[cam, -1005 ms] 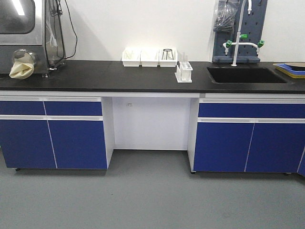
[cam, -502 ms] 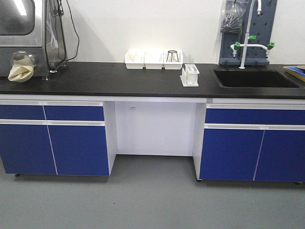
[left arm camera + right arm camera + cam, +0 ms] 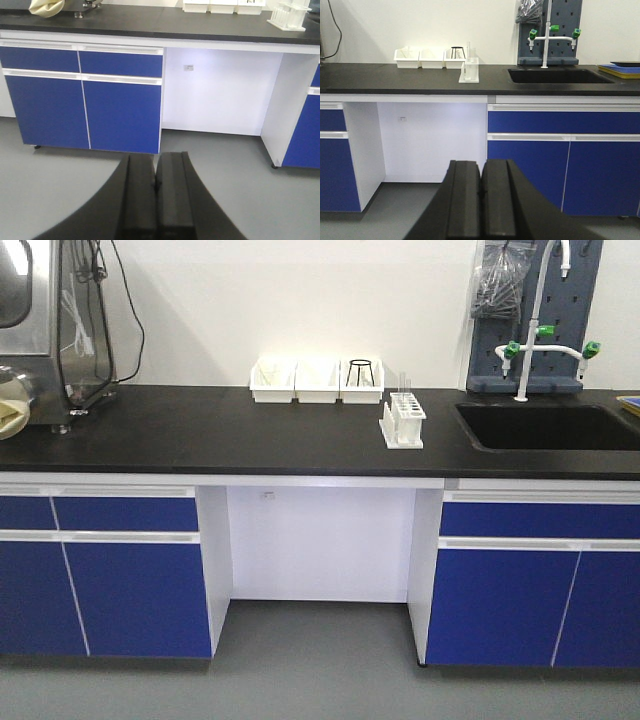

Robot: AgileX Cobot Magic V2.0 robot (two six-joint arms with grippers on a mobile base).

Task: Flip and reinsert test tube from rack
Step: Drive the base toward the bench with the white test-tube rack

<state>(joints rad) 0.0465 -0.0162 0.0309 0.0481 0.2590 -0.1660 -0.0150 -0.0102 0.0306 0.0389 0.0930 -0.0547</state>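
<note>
Running left to right across the front view, the black countertop (image 3: 200, 430) is ending in a straight white front edge, with blue cabinets (image 3: 130, 580) sitting under it on both sides and an open white recess (image 3: 320, 540) sitting between them. Grey floor (image 3: 320, 680) is lying bare in front of the cabinets, giving free room below counter height. The sink (image 3: 545, 427) is cutting into the counter at the right, and one white faucet (image 3: 540, 320) is rising behind it.

Three white bins (image 3: 317, 380) are standing in a row against the wall. One rack (image 3: 403, 421) is standing in front of the right-hand bin, near the sink's left rim but apart from it, and set back from the counter's front edge. From the right wrist view, two thin clear tubes are seeming to rise above the rack (image 3: 469, 71); the test tube (image 3: 468, 50) is standing upright in it, though the glass is too faint to count surely.

The left gripper (image 3: 155, 165) is hanging over the floor, its jaws pressing together on nothing, with the rack (image 3: 287, 15) well apart at the upper right. The right gripper (image 3: 481, 167) is likewise sitting above counter level, jaws pressing together and holding nothing, with the rack well apart ahead of it and slightly left.
</note>
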